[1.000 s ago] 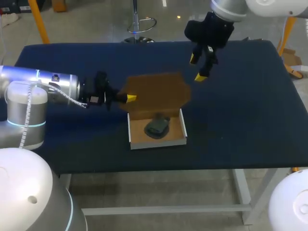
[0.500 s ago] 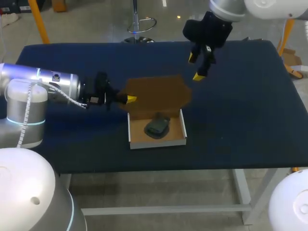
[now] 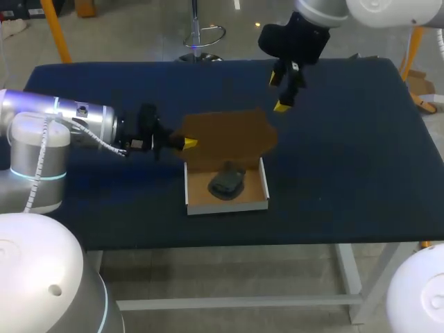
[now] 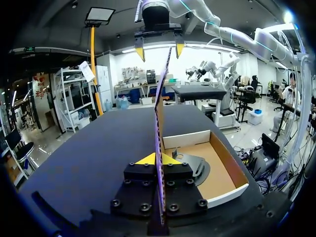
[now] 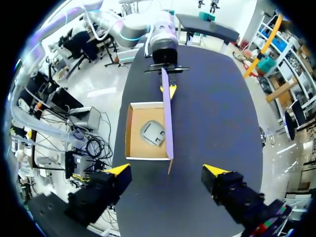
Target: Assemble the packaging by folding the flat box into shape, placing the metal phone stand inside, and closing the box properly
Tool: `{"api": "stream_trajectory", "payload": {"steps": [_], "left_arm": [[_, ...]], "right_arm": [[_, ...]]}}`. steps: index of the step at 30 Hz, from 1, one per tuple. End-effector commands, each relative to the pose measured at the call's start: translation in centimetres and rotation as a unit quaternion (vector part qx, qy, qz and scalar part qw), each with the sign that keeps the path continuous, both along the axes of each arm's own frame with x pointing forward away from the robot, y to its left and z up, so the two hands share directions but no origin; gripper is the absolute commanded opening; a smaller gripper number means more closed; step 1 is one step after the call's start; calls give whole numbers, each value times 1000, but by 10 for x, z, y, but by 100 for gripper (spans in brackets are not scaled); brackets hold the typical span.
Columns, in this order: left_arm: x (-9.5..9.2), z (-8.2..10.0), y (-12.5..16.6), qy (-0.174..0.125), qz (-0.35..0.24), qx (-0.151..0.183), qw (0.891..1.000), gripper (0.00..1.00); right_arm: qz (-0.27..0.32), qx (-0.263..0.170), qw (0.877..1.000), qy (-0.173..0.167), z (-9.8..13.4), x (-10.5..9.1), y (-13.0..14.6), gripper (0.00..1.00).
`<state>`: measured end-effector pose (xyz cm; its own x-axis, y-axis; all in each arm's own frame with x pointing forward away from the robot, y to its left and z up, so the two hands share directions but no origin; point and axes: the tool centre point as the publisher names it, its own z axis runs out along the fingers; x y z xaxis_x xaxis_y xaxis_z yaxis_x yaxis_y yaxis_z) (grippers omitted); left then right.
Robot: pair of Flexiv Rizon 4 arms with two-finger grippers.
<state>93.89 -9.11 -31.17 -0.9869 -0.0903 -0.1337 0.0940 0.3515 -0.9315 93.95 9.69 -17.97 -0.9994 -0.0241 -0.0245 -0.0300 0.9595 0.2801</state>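
Left gripper [image 3: 189, 143] pinches upright box lid [image 3: 229, 135]; phone stand [image 3: 226, 183] in tray [image 3: 227, 205] beside its fingers. Right gripper [image 3: 277, 94] spread, above lid, not touching.

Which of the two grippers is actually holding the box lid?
The left gripper: it is shut on the edge of the upright lid. The right gripper hangs open beyond the lid, touching nothing.
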Motion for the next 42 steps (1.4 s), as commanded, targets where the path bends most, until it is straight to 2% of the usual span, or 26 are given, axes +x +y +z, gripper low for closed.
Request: {"api": "stream_trajectory", "payload": {"steps": [1,5,8,10,11,12,13,16,17,25,33,42], "left_arm": [[0,-2,-1,0,0,-1,1000,0],[0,-2,-1,0,0,-1,1000,0],[0,-2,-1,0,0,-1,1000,0],[0,-2,-1,0,0,-1,1000,0],[0,-2,-1,0,0,-1,1000,0],[0,-2,-1,0,0,-1,1000,0],[0,-2,-1,0,0,-1,1000,0],[0,-2,-1,0,0,-1,1000,0],[0,-2,-1,0,0,-1,1000,0],[0,-2,-1,0,0,-1,1000,0],[0,-2,-1,0,0,-1,1000,0],[0,-2,-1,0,0,-1,1000,0]], "right_arm": [[3,-28,1000,10,10,13,18,100],[8,-40,999,4,18,24,27,100],[12,-46,999,-1,20,31,33,94],[15,-56,998,-3,20,36,39,86],[18,-57,998,-2,19,38,42,77],[19,-61,998,-2,18,41,45,72],[19,-67,998,-2,17,43,48,72],[22,-76,997,0,13,51,57,56],[21,-81,997,1,10,53,59,55],[33,-103,994,15,-8,71,78,64],[49,-119,991,25,-26,83,94,65],[63,-110,991,36,-37,79,101,66]]}}
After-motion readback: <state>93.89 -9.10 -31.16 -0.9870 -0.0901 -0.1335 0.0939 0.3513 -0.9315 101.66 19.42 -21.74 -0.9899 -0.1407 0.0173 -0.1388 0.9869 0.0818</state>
